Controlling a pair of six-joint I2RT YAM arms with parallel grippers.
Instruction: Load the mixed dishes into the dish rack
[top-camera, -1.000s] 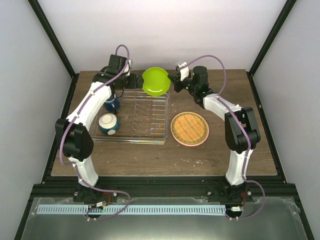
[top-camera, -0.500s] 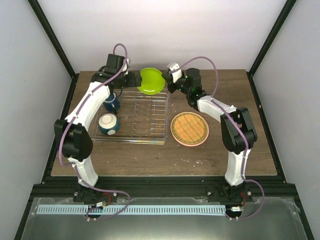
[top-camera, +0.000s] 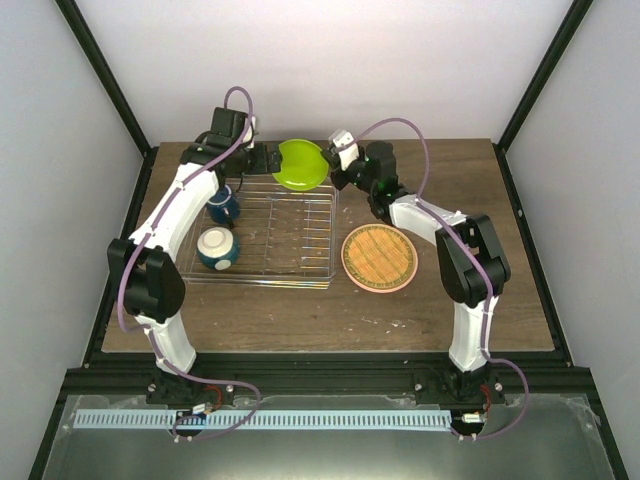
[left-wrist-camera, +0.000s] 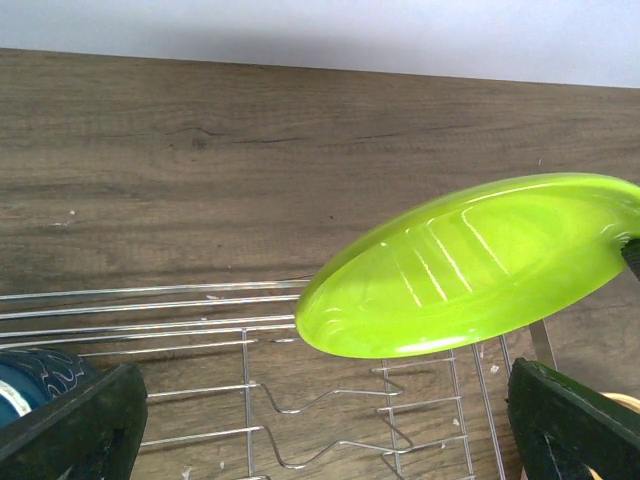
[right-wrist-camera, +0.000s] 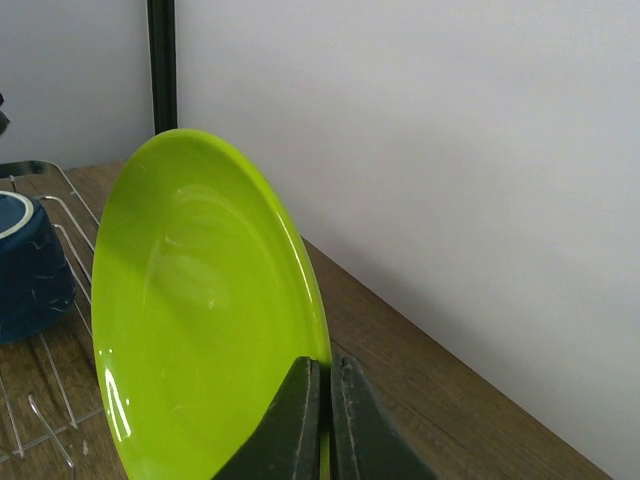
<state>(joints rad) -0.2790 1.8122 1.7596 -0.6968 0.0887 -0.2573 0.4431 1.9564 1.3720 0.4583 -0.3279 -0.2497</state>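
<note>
My right gripper (top-camera: 333, 170) (right-wrist-camera: 325, 365) is shut on the rim of the lime-green plate (top-camera: 300, 164) (right-wrist-camera: 200, 310). It holds the plate tilted on edge above the back edge of the silver wire dish rack (top-camera: 290, 240) (left-wrist-camera: 350, 400). My left gripper (top-camera: 268, 160) (left-wrist-camera: 325, 400) is open and empty, just left of the plate (left-wrist-camera: 470, 270). The dark blue mug (top-camera: 223, 209) (right-wrist-camera: 25, 265) and the teal-blue bowl (top-camera: 217, 248) stand in the rack's left side. A round tan thing with a lattice pattern lies on the salmon-pink plate (top-camera: 380, 289), right of the rack.
The wooden table (top-camera: 450, 300) ends at a white back wall close behind the plate. Black frame posts (top-camera: 100, 70) stand at the back corners. The rack's right half holds bare wire slots (left-wrist-camera: 300, 400).
My right gripper has carried the lime-green plate left, toward the rack's back edge. My left gripper has barely moved.
</note>
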